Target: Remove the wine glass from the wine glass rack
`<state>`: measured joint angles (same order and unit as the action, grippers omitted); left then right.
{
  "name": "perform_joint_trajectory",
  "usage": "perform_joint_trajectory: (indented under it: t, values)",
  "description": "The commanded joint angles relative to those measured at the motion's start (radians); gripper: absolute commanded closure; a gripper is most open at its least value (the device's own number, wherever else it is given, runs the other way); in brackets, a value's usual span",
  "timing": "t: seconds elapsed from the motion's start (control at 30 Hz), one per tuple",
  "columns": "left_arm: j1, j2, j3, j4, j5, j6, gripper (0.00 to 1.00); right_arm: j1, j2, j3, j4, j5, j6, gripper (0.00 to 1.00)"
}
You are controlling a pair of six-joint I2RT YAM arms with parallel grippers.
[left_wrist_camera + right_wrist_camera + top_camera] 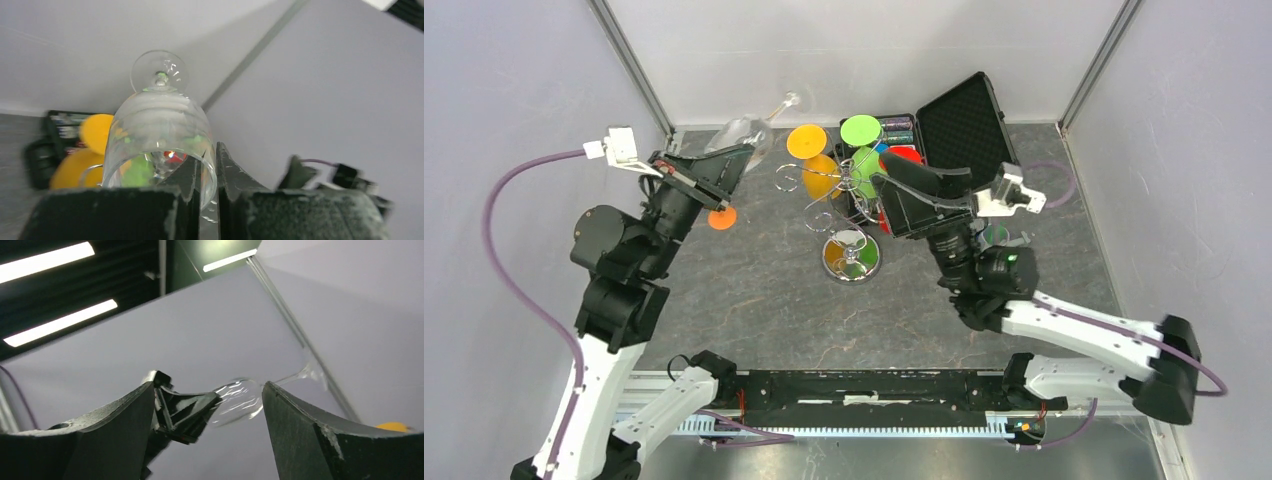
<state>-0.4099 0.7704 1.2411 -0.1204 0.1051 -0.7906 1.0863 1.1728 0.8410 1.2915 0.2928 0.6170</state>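
Now the left tool [736,163] is pinching the rim of the clear wine glass [746,135], holding it tilted near the far-left corner of the bench [754,290], apart from the wine glass rack [852,257] standing mid-bench. The right tool [889,190] is gaping wide just right of the rack, gripping nothing.

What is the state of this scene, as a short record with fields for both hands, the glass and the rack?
left hand: shut on the bowl rim of the clear wine glass
right hand: open, empty, beside the chrome wire wine glass rack
glass position: off the rack, in the air near the back left corner
rack: upright, with an orange glass and a green glass on it
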Motion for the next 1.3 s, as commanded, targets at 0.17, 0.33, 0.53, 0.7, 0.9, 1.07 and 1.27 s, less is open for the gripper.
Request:
perform_joint_trajectory:
  t: [0.17, 0.33, 0.53, 0.7, 0.9, 1.07, 1.27]
  values:
    - [0.002, 0.050, 0.183, -0.621, -0.417, 0.387, 0.98, 0.001, -0.147, 0.401, -1.269, -0.033, -0.578, 0.16]
    - [0.002, 0.131, 0.188, -0.808, -0.452, 0.443, 0.98, 0.000, -0.195, 0.470, -1.536, 0.188, -0.643, 0.16]
    - [0.011, 0.213, 0.122, -0.893, -0.374, 0.486, 0.98, 0.000, -0.265, 0.455, -1.583, 0.328, -0.660, 0.15]
    - [0.065, 0.308, 0.082, -0.897, -0.276, 0.535, 0.98, 0.000, -0.241, 0.466, -1.633, 0.418, -0.686, 0.13]
    - [0.213, 0.414, 0.099, -0.856, -0.158, 0.580, 0.98, -0.021, -0.177, 0.529, -1.656, 0.495, -0.729, 0.11]
    - [0.323, 0.537, 0.146, -0.856, -0.083, 0.572, 0.98, -0.195, -0.090, 0.631, -1.693, 0.330, -0.708, 0.11]
    - [0.407, 0.622, 0.128, -0.828, -0.099, 0.564, 0.98, -0.409, 0.020, 0.749, -1.730, 0.071, -0.662, 0.10]
